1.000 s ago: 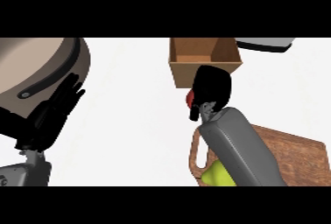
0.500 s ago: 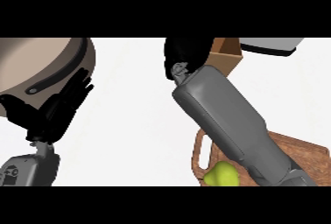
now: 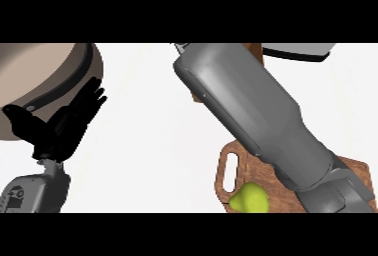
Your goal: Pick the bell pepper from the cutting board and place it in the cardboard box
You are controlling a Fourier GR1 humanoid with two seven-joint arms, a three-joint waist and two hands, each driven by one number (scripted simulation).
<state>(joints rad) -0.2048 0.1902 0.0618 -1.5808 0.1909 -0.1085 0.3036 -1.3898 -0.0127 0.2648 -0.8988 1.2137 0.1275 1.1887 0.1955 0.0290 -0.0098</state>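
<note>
Fingers of the left hand [image 3: 68, 122] straight and relaxed, resting beside the pan [image 3: 37, 75]; right hand out of view.

Right forearm [image 3: 258, 120] runs up past the picture's top edge over the cardboard box [image 3: 251, 49] (only a sliver shows), so its fingers cannot be judged. No bell pepper is visible; a yellow-green item [image 3: 249, 198] lies on the cutting board [image 3: 225, 175]. Judgement: placing step in hand; next move calls for release above the box's opening.
</note>
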